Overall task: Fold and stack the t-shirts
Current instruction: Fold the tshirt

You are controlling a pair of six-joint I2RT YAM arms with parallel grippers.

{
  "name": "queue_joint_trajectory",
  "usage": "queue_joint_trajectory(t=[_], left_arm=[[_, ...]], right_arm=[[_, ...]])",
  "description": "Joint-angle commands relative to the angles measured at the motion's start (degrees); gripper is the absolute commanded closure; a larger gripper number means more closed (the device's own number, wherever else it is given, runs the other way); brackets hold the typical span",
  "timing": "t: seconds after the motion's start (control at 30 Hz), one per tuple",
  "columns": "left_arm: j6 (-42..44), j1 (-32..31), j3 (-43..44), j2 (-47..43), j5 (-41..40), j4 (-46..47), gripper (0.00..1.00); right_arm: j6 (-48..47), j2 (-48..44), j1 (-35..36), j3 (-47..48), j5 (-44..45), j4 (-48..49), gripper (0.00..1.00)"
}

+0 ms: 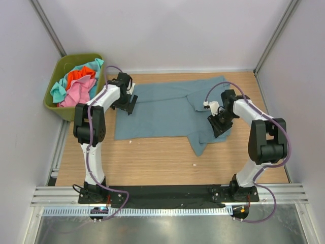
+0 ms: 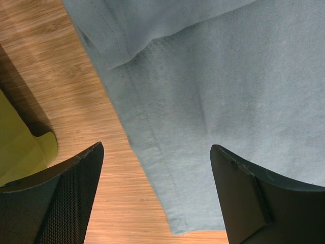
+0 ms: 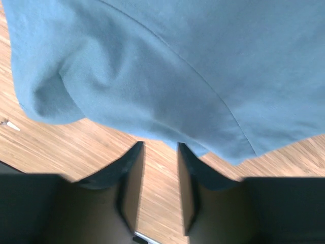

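A slate-blue t-shirt (image 1: 162,112) lies spread on the wooden table, with one sleeve folded over near its right side. My left gripper (image 1: 131,107) hovers at the shirt's left edge. In the left wrist view it (image 2: 156,147) is wide open, straddling the hem and corner of the cloth (image 2: 213,76). My right gripper (image 1: 218,127) sits at the shirt's right edge. Its fingers (image 3: 160,147) stand a narrow gap apart with only bare wood between them, just short of the cloth's edge (image 3: 177,66). Pink (image 1: 76,94), orange-red (image 1: 81,76) and turquoise (image 1: 94,66) shirts lie bunched in the bin.
The olive-green bin (image 1: 81,57) stands at the back left, close to my left arm, and its corner (image 2: 20,147) shows in the left wrist view. White walls enclose the table on three sides. A small white scrap (image 1: 197,164) lies on the wood in front of the shirt.
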Motion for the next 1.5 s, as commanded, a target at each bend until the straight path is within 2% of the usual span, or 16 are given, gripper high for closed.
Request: queue_joint_trajectory(t=[0.0,0.1,0.2,0.37,1.2,1.37,1.47], left_arm=[[-0.67,-0.23,1.13,0.1,0.16,0.12,0.14],[-0.67,-0.14,1.4,0.01,0.25,-0.06,0.14],[-0.67,-0.14,1.49,-0.07,0.25,0.03,0.14],[-0.85,-0.23,1.49,0.01,0.07,0.21,0.14],[0.03,-0.84,0.61,0.1,-1.95,0.12,0.13],[0.2,-1.46,1.05,0.54,-2.12,-0.06,0.13],[0.29,-1.64,1.31,0.72,-2.3,0.03,0.13]], right_arm=[[-1.59,-4.49,0.54,-0.01,0.25,0.06,0.65],[-3.25,-4.41,0.71,2.7,-5.28,-8.26,0.63],[-5.36,-5.46,1.24,2.28,-7.76,-12.17,0.6],[-6.94,-11.18,4.49,-4.04,0.14,-4.89,0.59],[-12.13,-7.23,9.68,-14.07,11.22,13.83,0.54],[-12.22,-5.74,10.03,-15.04,13.07,17.62,0.59],[-12.48,-4.94,10.03,-14.78,13.34,17.45,0.71]])
